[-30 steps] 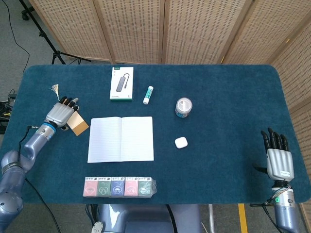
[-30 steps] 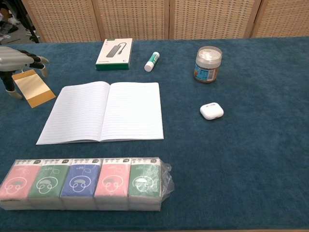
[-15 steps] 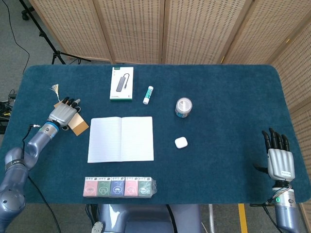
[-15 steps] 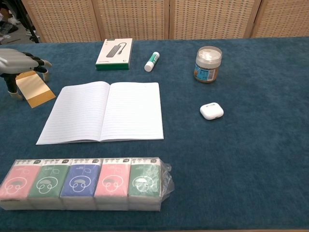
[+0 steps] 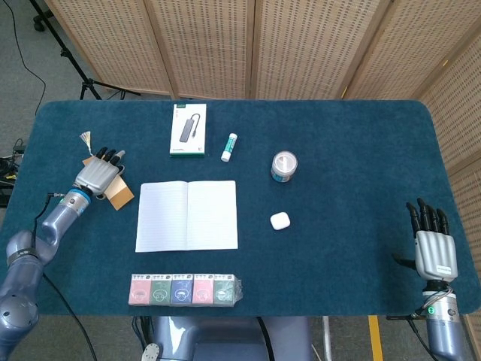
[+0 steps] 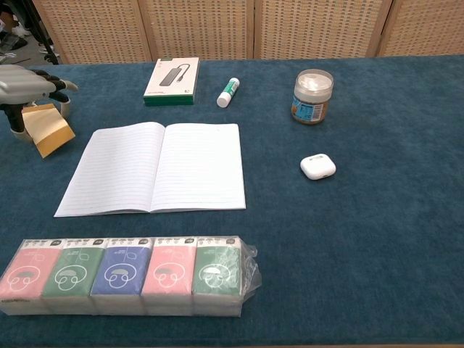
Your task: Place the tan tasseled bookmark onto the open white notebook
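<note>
The tan tasseled bookmark [image 5: 120, 194] lies at the table's left side, its tassel [image 5: 85, 140] trailing toward the far edge. My left hand [image 5: 98, 175] sits over its upper part, thumb and fingers curled around the card. In the chest view the bookmark [image 6: 52, 130] looks tilted, one edge raised off the cloth under my left hand [image 6: 25, 87]. The open white notebook [image 5: 187, 215] lies flat just right of it, lined pages bare, also seen as the notebook [image 6: 156, 168] in the chest view. My right hand [image 5: 434, 248] rests at the front right corner, fingers straight and apart, empty.
A white-and-green box [image 5: 188, 129], a glue stick [image 5: 229, 147] and a small jar [image 5: 283, 166] stand behind the notebook. A white earbud case [image 5: 279, 220] lies to its right. A wrapped row of tissue packs [image 5: 186, 289] lies along the front edge.
My left hand has closed on the bookmark; the card now looks narrower and tilted up. The right hand has not moved.
</note>
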### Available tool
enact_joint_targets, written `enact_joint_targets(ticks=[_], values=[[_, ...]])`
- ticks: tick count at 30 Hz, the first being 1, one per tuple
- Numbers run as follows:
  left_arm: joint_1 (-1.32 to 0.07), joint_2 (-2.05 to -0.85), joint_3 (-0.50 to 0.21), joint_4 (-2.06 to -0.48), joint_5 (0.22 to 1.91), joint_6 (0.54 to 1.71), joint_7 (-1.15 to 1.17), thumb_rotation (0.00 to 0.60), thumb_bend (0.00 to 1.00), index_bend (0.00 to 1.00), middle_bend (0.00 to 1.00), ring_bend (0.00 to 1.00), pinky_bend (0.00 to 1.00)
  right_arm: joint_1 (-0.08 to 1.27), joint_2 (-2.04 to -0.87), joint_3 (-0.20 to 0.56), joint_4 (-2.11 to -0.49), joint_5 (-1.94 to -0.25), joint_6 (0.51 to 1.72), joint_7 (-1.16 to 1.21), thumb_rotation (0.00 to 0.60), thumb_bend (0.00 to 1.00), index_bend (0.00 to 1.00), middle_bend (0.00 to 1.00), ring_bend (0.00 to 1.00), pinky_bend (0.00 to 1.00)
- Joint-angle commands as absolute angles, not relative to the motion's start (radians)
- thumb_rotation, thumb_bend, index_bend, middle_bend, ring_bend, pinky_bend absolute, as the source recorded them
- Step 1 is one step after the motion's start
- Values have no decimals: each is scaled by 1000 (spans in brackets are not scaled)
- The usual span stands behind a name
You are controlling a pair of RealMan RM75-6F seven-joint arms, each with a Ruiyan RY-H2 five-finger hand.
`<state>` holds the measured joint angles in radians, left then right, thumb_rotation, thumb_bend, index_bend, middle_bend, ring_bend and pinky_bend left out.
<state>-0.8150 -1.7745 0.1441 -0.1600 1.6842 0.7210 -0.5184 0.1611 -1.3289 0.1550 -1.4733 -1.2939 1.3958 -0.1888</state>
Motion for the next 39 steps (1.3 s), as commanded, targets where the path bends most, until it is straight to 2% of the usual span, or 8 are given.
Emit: enact_joint_targets(ticks=[1, 7, 14, 20, 24, 28, 32, 39], values=[[-796, -1741, 123, -173, 1665, 814, -504, 600, 131, 652, 0, 0, 2, 160, -1327, 154, -1472, -1296, 1396, -183, 600, 0, 5, 0, 0, 0], [-787, -1705, 106, -195, 1652, 904, -473, 600, 126, 652, 0, 0, 2, 159, -1325, 149, -1471, -1302, 1394, -176, 600, 0, 5, 0, 0, 0], [-813, -1644, 98, -271, 1674, 1143, -360, 600, 120, 651, 0, 0, 2, 161, -1321, 149, -1474, -1304, 1389, -166, 600, 0, 5, 0, 0, 0], [-898, -1606, 93, -402, 1719, 1266, -270, 600, 111, 652, 0, 0, 2, 162, -1318, 151, -1473, -1298, 1380, -158, 600, 0, 5, 0, 0, 0], [-991, -1586, 75, -535, 1741, 1251, -174, 600, 108, 651, 0, 0, 3, 163, -1316, 153, -1473, -1295, 1378, -153, 600, 0, 5, 0, 0, 0], [-1071, -1583, 45, -695, 1735, 1160, -71, 600, 109, 651, 0, 0, 2, 161, -1313, 157, -1472, -1288, 1377, -144, 600, 0, 5, 0, 0, 0], [-1086, -1592, 33, -812, 1700, 1057, -1, 600, 108, 652, 0, 0, 2, 160, -1310, 157, -1466, -1281, 1371, -136, 600, 0, 5, 0, 0, 0], [-1069, -1599, 28, -908, 1646, 965, 25, 600, 107, 651, 0, 0, 2, 159, -1311, 154, -1459, -1276, 1362, -130, 600, 0, 5, 0, 0, 0]])
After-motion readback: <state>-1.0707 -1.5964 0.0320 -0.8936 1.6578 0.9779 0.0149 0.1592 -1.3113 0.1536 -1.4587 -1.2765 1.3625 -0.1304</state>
